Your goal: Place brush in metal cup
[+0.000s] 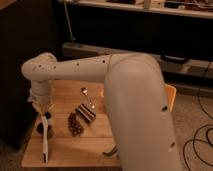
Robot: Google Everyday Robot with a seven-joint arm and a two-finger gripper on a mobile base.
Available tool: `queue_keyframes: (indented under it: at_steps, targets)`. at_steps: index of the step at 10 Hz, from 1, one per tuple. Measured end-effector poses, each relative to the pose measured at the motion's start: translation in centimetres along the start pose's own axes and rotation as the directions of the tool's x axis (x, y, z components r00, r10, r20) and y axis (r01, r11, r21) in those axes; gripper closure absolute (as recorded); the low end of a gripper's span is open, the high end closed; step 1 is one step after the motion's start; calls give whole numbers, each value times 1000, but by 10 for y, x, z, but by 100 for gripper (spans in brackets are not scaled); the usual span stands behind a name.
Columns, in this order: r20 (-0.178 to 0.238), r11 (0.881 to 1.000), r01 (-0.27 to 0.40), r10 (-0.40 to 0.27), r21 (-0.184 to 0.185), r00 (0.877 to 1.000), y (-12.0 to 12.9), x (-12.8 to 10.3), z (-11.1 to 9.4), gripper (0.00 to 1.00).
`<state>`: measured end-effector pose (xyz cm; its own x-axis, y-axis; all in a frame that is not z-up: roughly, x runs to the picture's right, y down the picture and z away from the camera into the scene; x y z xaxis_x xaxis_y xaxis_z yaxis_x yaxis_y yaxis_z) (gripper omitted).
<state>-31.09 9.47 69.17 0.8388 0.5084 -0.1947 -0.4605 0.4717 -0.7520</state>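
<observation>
White tubular arm (100, 67), dark screw holes, pale tool (45, 120) at table's left

Matt wooden table (65, 150), end effector (45, 116) above

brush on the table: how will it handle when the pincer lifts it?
The brush looks long, thin and straight, so probably stiff and light. Gripped near its upper end, where the pincer hangs, it may swing or tilt. The metal cup beside it is small, so a long handle could tip it.
</observation>
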Motion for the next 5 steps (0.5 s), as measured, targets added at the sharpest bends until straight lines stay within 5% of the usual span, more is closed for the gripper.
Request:
queue_keyframes:
  at_steps: [5]
  targets:
    - [-26,991,28,-32,-134,999,-4,4,7,100]
